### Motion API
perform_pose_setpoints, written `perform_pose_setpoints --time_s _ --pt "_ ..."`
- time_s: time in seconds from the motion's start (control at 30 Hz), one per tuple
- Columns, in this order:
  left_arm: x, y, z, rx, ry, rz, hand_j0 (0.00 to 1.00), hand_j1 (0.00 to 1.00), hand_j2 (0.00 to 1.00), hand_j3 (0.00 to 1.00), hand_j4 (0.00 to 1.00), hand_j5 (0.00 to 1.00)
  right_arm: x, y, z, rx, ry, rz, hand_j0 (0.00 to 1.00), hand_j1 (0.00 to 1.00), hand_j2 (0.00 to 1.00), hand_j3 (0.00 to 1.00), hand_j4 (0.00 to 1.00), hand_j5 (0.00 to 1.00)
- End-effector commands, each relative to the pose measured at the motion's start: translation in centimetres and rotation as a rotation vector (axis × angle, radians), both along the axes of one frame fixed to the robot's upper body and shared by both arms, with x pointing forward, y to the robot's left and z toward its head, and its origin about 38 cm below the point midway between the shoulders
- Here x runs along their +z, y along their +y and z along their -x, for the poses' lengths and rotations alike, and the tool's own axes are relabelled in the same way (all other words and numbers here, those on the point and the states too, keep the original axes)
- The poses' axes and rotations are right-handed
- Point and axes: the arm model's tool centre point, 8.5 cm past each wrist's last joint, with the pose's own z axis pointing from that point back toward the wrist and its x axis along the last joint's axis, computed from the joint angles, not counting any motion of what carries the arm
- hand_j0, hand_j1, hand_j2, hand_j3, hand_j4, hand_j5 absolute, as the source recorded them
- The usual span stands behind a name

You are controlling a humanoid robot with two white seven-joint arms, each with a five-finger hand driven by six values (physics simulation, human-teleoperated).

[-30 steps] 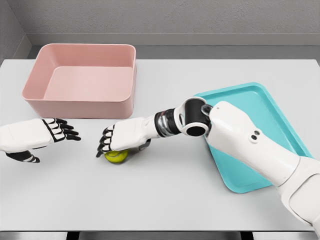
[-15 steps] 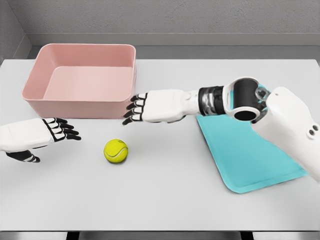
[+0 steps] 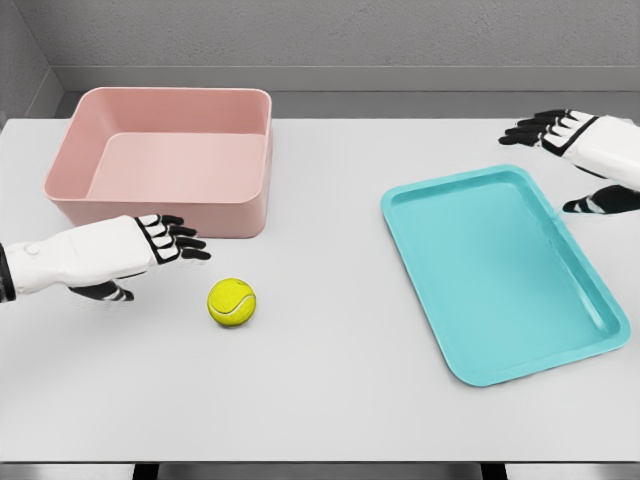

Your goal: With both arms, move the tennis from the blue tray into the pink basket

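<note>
Two hands hover over the table (image 3: 330, 400), both spread and holding nothing. Just beyond the left hand's (image 3: 135, 252) fingertips, slightly lower, sits the tennis ball (image 3: 232, 302), clear of the pink basket (image 3: 160, 210) behind that hand. Below the right hand (image 3: 588, 150) lies the blue tray (image 3: 500, 275).

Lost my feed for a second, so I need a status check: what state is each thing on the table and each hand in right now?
tennis ball: loose on the table, between basket and tray, nothing touching it.
pink basket: upright, empty.
blue tray: flat, empty.
left hand: open, beside the ball, not touching.
right hand: open, beyond the tray's far right corner, holding nothing.
</note>
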Motion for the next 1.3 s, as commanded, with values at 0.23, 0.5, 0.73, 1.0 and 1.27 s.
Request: perform_pose_setpoints --time_s 0.23,0.5,0.73,1.0,1.27 --pt "-1.6 -3.1 0.0 -0.078 0.036 0.012 1.0 1.0 1.0 1.0 1.0 1.0 -3.8 0.3 1.1 -0.023 0.059 -0.17 1.0 1.0 1.0 1.0 1.0 1.0" --pt "-2.0 -5.6 -0.3 -0.136 0.043 0.03 1.0 1.0 1.0 1.0 1.0 1.0 -6.3 1.4 2.4 -0.006 0.118 -0.24 1.0 1.0 1.0 1.0 1.0 1.0" --pt "-1.8 -6.2 -0.5 -0.147 0.036 0.038 1.0 1.0 1.0 1.0 1.0 1.0 -6.4 1.4 2.4 -0.005 0.117 -0.243 1.0 1.0 1.0 1.0 1.0 1.0" --pt "-2.7 -7.1 -1.2 -0.152 0.053 0.048 1.0 1.0 1.0 1.0 1.0 1.0 -6.4 1.0 2.6 -0.017 0.119 -0.242 1.0 1.0 1.0 1.0 1.0 1.0" --pt "-3.7 -7.1 -1.1 -0.148 0.083 0.042 1.0 1.0 1.0 1.0 1.0 1.0 -6.4 1.0 2.6 -0.016 0.118 -0.242 1.0 1.0 1.0 1.0 1.0 1.0"
